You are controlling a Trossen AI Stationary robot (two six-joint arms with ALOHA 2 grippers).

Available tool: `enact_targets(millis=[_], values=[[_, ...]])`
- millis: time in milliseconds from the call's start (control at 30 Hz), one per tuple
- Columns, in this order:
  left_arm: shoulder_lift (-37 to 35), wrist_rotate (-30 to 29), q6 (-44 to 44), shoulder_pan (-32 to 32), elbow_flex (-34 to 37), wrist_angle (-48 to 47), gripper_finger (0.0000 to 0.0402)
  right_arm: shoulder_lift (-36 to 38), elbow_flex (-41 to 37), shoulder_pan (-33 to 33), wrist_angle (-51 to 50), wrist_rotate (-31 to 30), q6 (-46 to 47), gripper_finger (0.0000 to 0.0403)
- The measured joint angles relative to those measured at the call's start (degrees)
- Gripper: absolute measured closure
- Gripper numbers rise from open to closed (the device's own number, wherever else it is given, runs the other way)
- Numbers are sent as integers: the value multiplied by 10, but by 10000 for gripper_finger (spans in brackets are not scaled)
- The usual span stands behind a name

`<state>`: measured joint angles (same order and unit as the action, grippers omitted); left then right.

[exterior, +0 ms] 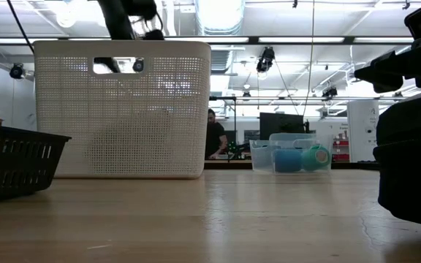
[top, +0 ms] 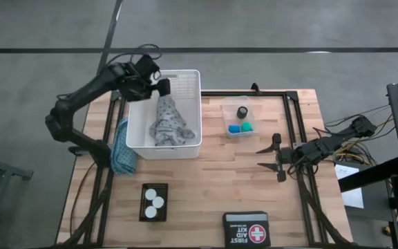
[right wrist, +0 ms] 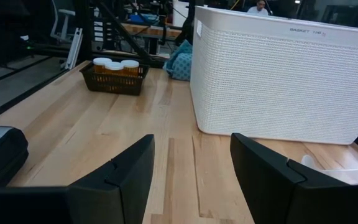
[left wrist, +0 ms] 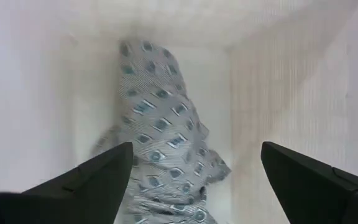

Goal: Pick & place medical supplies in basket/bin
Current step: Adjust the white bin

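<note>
**Patterned cloth lying in the white basket**

The patterned cloth (top: 165, 123) is seen crumpled on the floor of the white basket (top: 188, 81), stretched from its far wall toward its near wall. The left gripper (top: 159, 84) is held above the basket's far edge, its fingers (left wrist: 92, 180) spread wide and empty over the cloth. A second blue cloth (top: 121, 149) is bunched on the table against the basket's left wall. A small clear tub (top: 227, 116) stands to the right of the basket, holding a black piece (top: 242, 111), a blue piece (top: 235, 128) and a green piece (top: 247, 126). Nearer than the basket, three orange pill bottles (top: 154, 198) with white caps are kept in a small dark tray (top: 144, 208). The right gripper (top: 271, 158) rests well right of the basket, parted halfway, gripping nothing. The first aid kit (top: 245, 229) lies at the table's near edge.
</note>
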<state>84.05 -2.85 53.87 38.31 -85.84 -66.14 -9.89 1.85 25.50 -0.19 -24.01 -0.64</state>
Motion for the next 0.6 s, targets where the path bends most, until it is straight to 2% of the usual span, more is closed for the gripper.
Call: enact_targets(millis=[167, 367, 600], values=[[0, -64, 3, -1, -92, -104, 44, 0, 0, 0, 0, 0, 0, 197], [-1, -79, 52, -1, -164, -242, 44, 0, 0, 0, 0, 0, 0, 197], [-56, -100, 34, 0, -138, -239, 44, 0, 0, 0, 0, 0, 0, 197]])
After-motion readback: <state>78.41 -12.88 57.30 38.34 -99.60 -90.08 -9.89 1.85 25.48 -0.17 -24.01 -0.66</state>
